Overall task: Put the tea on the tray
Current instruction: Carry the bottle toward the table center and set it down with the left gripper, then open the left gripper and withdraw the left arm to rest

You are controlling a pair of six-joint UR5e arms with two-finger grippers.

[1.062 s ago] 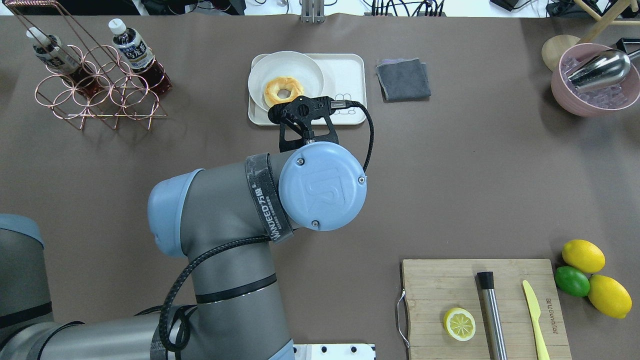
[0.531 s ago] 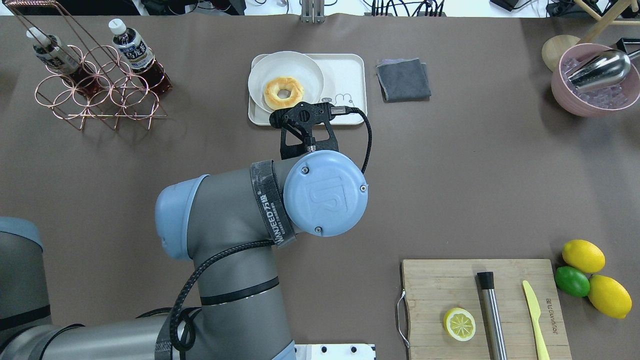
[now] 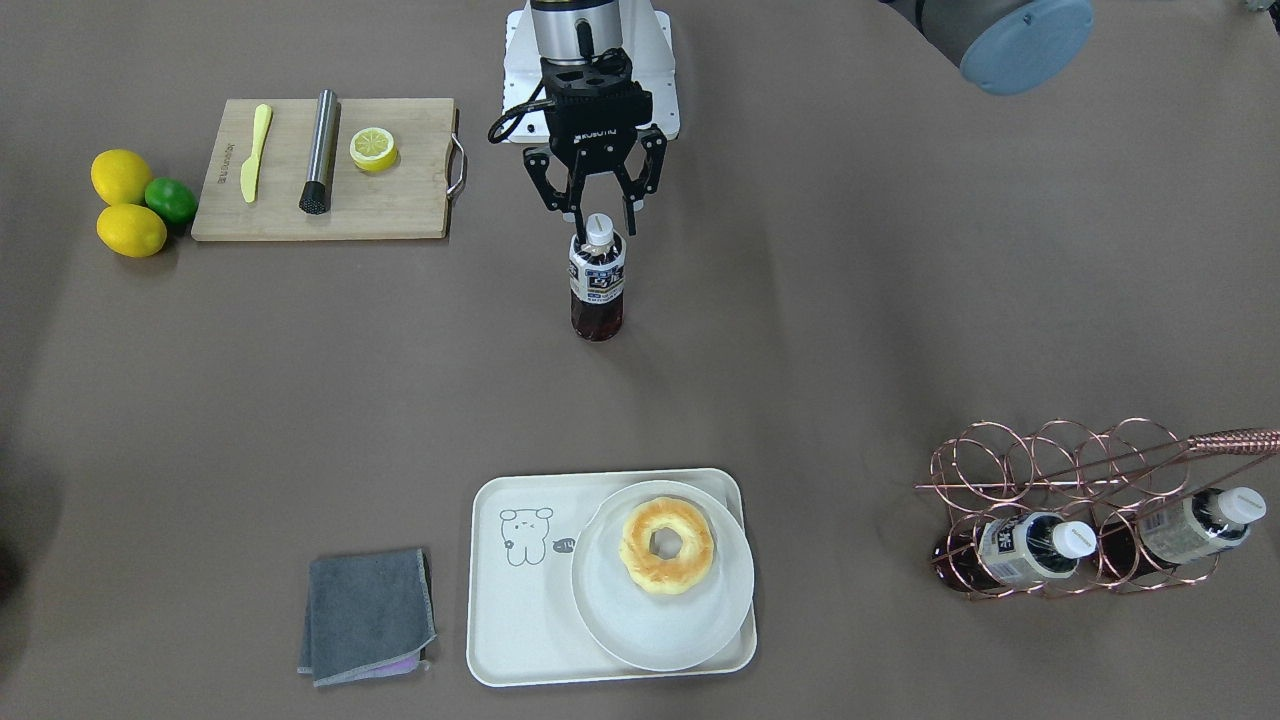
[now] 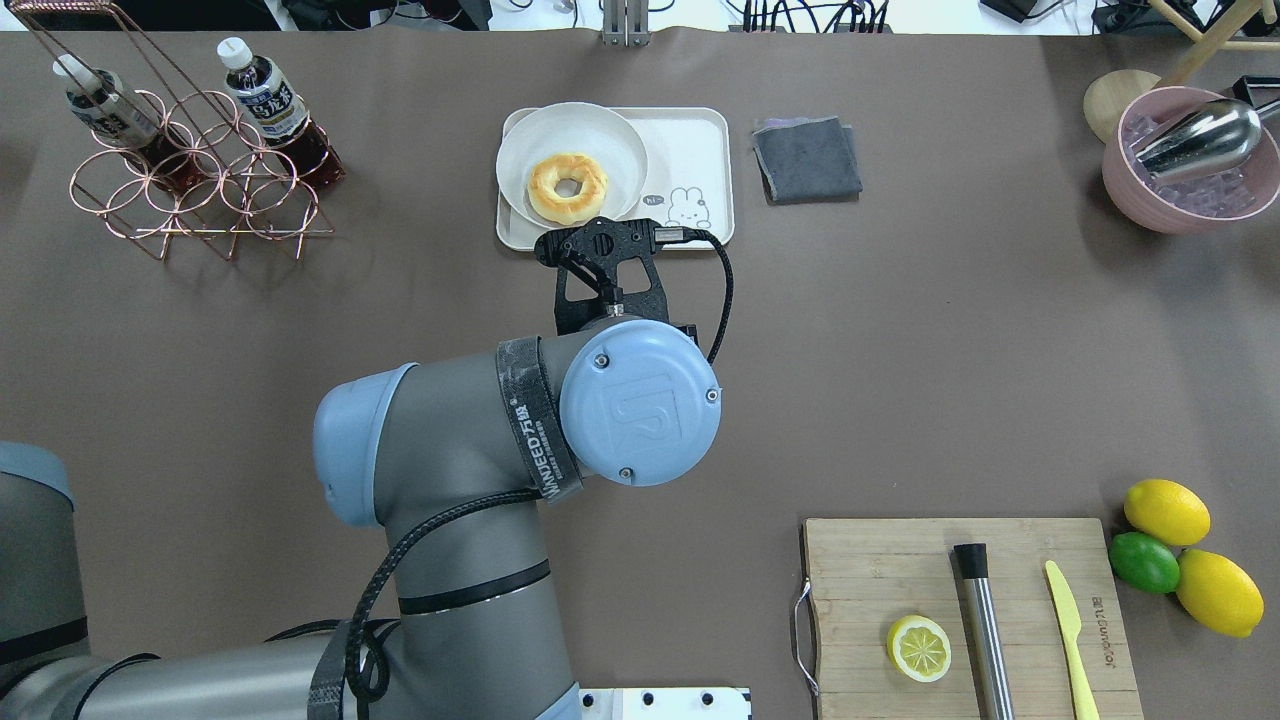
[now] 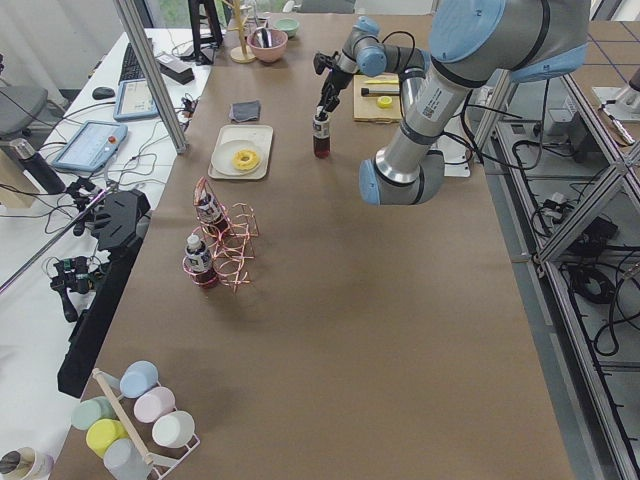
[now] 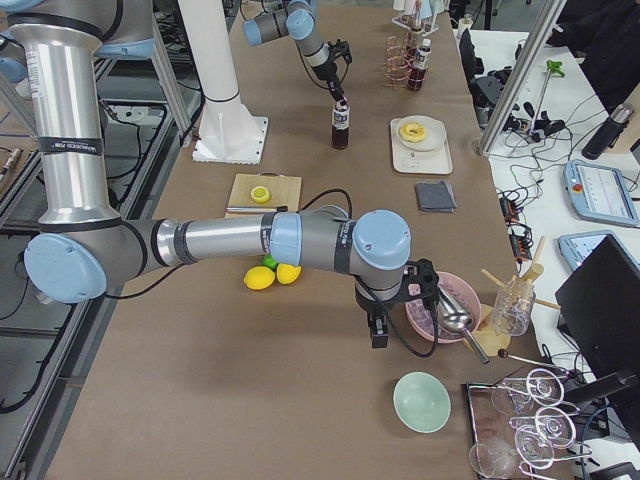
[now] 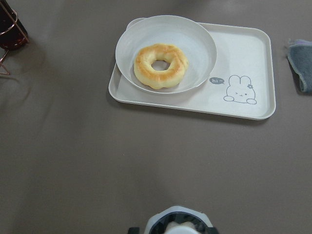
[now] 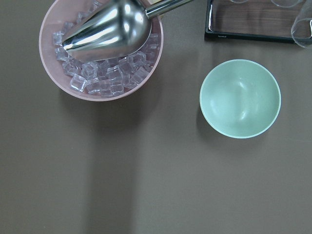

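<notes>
Fingers (image 3: 577, 212) of the left arm are parting around the neck of the tea bottle (image 3: 597, 285), just under its white cap. The bottle is upright over open counter (image 3: 300, 380), well apart from the tray (image 3: 520, 620), which lies at 6 o'clock from it in the front view. Whether its base is clear of the counter I cannot tell. The right arm (image 6: 220, 240) is off by the ice bowl (image 8: 58, 75); its fingers stand wide open.

To carry well, I judge, grip anew, keep the bottle upright and aim for the tray's bare half with the cartoon, at 9 o'clock of the plate (image 3: 640, 640), since plate and doughnut (image 3: 667, 546) fill the rest. Seat the base flat before the fingers part again.

Against the overhead view a second ago, the left wrist has slid toward 6 o'clock. The cartoon, then hidden under it, now shows.
</notes>
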